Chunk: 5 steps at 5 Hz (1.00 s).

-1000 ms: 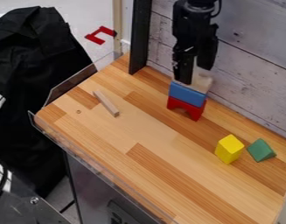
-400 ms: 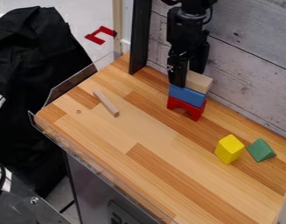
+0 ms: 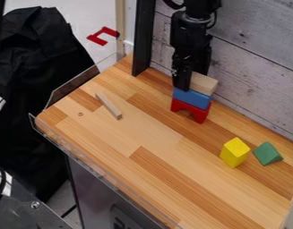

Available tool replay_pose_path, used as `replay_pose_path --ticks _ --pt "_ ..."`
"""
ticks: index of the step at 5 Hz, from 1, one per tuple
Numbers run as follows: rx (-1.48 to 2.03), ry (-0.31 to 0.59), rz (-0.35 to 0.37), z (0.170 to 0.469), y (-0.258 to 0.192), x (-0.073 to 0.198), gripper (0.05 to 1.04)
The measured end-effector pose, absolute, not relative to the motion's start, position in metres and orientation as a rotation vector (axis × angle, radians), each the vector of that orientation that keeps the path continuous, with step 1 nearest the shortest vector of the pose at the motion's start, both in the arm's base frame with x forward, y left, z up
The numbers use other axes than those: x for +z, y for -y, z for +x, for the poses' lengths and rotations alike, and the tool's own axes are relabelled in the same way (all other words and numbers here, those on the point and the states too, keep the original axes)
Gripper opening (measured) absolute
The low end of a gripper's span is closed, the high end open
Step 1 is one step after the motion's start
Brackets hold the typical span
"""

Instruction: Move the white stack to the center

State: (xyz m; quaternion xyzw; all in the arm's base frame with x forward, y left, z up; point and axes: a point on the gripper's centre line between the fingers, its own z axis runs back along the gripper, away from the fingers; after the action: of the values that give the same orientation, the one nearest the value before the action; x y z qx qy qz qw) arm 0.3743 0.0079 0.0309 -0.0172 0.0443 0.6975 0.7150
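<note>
We see black gripper (image 3: 191,80) at stack by plank wall (image 3: 259,71): beige block (image 3: 203,84) on top, blue block (image 3: 191,98) under it, red arch block (image 3: 191,110) at bottom. We note light wooden stick (image 3: 109,106) lying left of stack in view, yellow block (image 3: 234,152) near green block (image 3: 267,154) at right. All blocks on wooden tabletop (image 3: 142,129). We spot black fabric (image 3: 40,76) beyond table's left edge.

Smooth wood tabletop (image 3: 154,134), matt cloth (image 3: 37,58) — plastic guard (image 3: 69,86)
</note>
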Motion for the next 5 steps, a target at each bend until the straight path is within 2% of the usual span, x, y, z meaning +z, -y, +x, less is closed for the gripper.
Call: replay_pose_path --ticks 1,3,4,5 --pt "1.527 -0.104 -0.05 0.375 -0.006 0.031 0.537" --pt "1.522 -0.087 -0.084 0.37 -0.004 0.04 0.537" --pt "1.506 -0.06 -0.095 0.34 0.002 0.056 0.537" --pt "1.44 -0.075 -0.133 0.303 0.01 0.061 0.537"
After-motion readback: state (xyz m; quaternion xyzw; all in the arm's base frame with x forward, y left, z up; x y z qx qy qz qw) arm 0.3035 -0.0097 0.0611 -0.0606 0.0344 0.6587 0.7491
